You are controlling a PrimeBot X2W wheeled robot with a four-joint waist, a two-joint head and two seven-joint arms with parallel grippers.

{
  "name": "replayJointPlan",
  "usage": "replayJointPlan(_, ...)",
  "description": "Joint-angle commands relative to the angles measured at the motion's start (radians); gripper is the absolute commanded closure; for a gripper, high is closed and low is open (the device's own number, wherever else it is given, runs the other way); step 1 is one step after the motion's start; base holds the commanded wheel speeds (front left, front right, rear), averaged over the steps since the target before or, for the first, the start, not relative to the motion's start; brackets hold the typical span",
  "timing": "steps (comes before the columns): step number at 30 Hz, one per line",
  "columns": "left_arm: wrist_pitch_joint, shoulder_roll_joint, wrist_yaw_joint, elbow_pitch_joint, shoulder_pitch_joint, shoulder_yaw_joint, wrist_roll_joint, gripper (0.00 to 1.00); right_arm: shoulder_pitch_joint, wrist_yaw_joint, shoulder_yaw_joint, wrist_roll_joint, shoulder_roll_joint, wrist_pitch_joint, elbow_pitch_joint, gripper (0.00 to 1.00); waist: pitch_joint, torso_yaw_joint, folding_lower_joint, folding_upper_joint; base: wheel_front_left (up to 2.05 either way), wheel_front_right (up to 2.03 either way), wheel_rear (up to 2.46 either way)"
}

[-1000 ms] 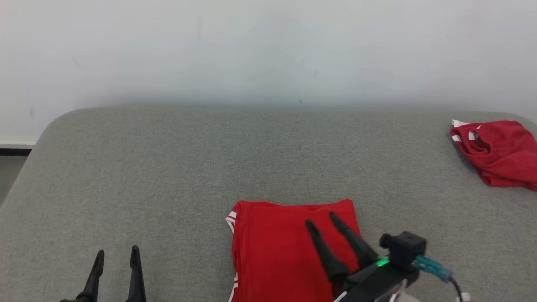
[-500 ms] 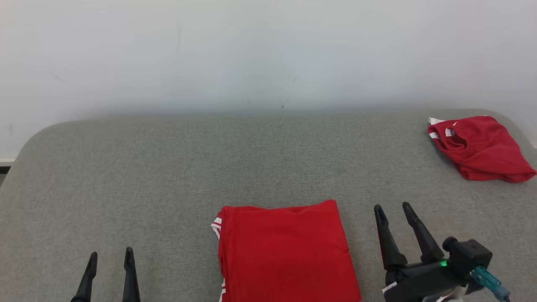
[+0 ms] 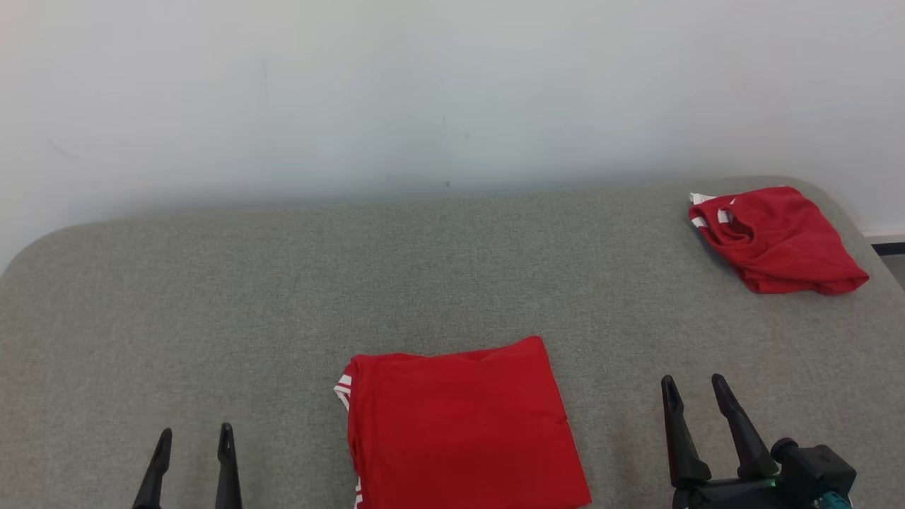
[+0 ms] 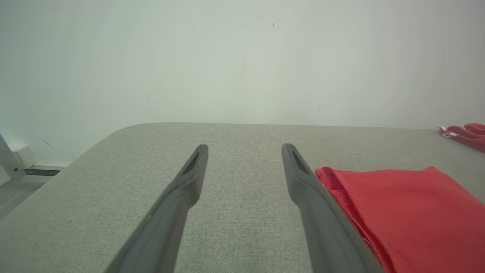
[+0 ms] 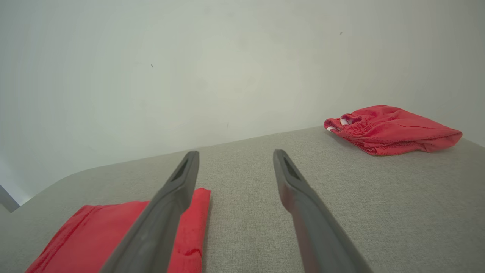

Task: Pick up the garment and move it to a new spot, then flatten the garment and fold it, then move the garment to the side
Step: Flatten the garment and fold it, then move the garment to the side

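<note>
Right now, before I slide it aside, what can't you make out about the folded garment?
Folded garment: its near edge is cut off by the head view's bottom edge.
Its left edge, left wrist view: partly behind a finger of the left jaws.
Part of its far edge, right wrist view: behind a finger of the right jaws.
Other red garment: cut off by the left wrist view's right edge.

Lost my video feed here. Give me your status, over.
Left gripper open, empty; right gripper open, empty. Folded red garment flat on the grey surface between them, not gripped. Crumpled red garment sits at far right corner.
</note>
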Motion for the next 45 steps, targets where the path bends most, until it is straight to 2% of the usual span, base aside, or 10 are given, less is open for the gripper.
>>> replayJointPlan(1, -0.003, 0.005, -0.001, -0.001, 0.019, -0.014, 0.004, 0.0, 0.014, -0.003, -0.005, -0.01, 0.008, -0.004, -0.004, 0.0, -0.001, -0.002, 0.0, 0.0, 0.0, 0.0, 0.0)
replayJointPlan(14, -0.003, 0.043, 0.0, 0.001, 0.037, -0.054, 0.007, 0.0, 0.042, -0.003, -0.028, -0.094, 0.026, -0.004, 0.015, 0.0, -0.015, 0.02, 0.0, 0.0, 0.0, 0.0, 0.0)
replayJointPlan(23, -0.003, 0.033, 0.0, -0.001, 0.043, -0.023, 0.003, 0.0, 0.038, -0.003, -0.027, -0.13, 0.036, -0.004, 0.03, 0.0, -0.016, 0.033, 0.0, 0.0, 0.0, 0.0, 0.0)
replayJointPlan(45, -0.003, 0.033, 0.0, 0.005, 0.05, -0.034, 0.018, 0.0, 0.038, -0.003, -0.016, -0.152, 0.037, -0.004, 0.049, 0.0, -0.015, 0.031, 0.0, 0.0, 0.0, 0.0, 0.0)
